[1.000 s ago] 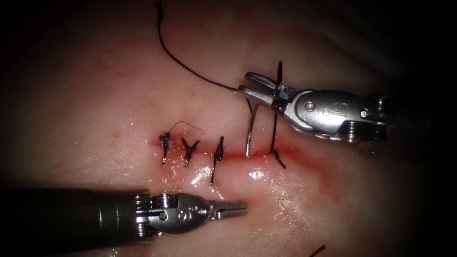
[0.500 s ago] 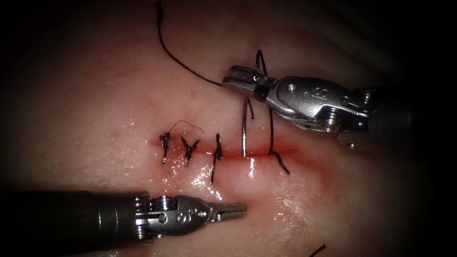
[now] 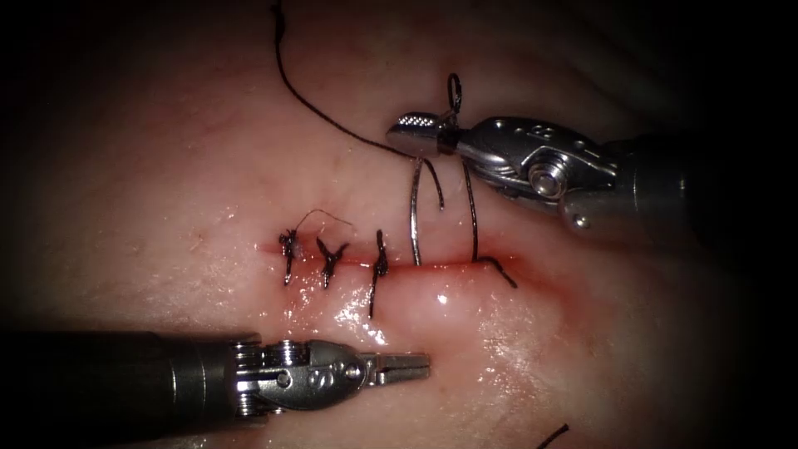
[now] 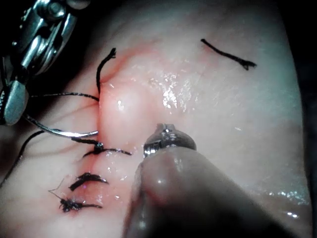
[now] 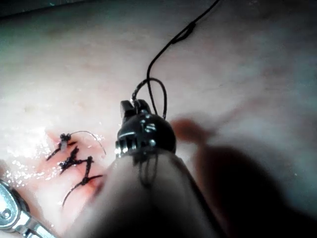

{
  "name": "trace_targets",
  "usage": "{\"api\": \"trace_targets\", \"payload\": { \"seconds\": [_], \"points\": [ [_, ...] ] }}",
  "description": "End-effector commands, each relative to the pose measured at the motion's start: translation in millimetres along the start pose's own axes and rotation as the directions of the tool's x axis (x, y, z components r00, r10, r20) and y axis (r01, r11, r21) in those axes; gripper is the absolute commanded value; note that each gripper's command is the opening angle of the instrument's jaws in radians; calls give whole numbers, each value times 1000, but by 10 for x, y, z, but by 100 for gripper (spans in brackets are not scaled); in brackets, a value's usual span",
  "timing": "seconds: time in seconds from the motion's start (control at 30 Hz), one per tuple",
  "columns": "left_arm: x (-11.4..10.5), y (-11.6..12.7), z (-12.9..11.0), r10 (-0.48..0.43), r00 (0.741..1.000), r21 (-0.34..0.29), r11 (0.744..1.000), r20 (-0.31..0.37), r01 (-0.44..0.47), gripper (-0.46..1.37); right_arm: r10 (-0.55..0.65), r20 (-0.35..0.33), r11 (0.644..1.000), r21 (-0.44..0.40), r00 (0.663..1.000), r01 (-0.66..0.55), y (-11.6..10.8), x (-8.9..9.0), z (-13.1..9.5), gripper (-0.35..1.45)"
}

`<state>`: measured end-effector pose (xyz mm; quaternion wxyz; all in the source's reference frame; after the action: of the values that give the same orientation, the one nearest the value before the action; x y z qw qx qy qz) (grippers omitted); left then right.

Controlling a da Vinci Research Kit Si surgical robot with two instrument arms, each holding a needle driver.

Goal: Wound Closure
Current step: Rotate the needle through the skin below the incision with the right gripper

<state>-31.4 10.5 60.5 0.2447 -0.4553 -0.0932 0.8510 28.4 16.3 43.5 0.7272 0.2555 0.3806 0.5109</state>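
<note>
Because the tissue (image 3: pixel 208 166) carries the cut (image 3: pixel 391 264) you're closing, read everything from that line. Your left tool (image 3: pixel 407 363) lies just below it, jaws together on nothing, clear of the work. Your right tool (image 3: pixel 420 133), above the cut, has its jaws open by the needle's upper end; the thin steel curve's tip meets the cut beside three dark knots (image 3: pixel 332 262), thread (image 3: pixel 316 104) trailing.

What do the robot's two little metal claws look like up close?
Both are shiny silver metal on dark, round shafts. The left arm's tool has two short, flat jaws, a rounded wrist stamped with an "S"-like mark, small round pins and ribbed pulley wheels. The right arm's tool looks alike, with a cross-hatched, bumpy gripping face on one jaw and a round screw in its wrist.
</note>
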Motion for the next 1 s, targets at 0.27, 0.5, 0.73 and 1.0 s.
{"api": "trace_targets", "payload": {
  "seconds": [0.27, 0.5, 0.73, 1.0],
  "points": [
    [0, 0, 0, 0, 1000, -11, 1000, 0, 0, -35, 9, 106, 999, -53, 994, -3, -9, 2, -7, -35],
    [0, 0, 0, 0, 1000, -10, 1000, 0, 0, -35, 60, 230, 993, -112, 971, -34, -9, 4, -5, -35],
    [0, 0, 1, 0, 1000, -10, 1000, 0, 0, -35, 178, 329, 978, -164, 927, -130, -9, 12, -4, -35],
    [0, 0, 1, 0, 1000, -10, 1000, 0, 0, -35, 240, 421, 970, -149, 875, -195, -11, 16, 2, -35]
  ]
}}
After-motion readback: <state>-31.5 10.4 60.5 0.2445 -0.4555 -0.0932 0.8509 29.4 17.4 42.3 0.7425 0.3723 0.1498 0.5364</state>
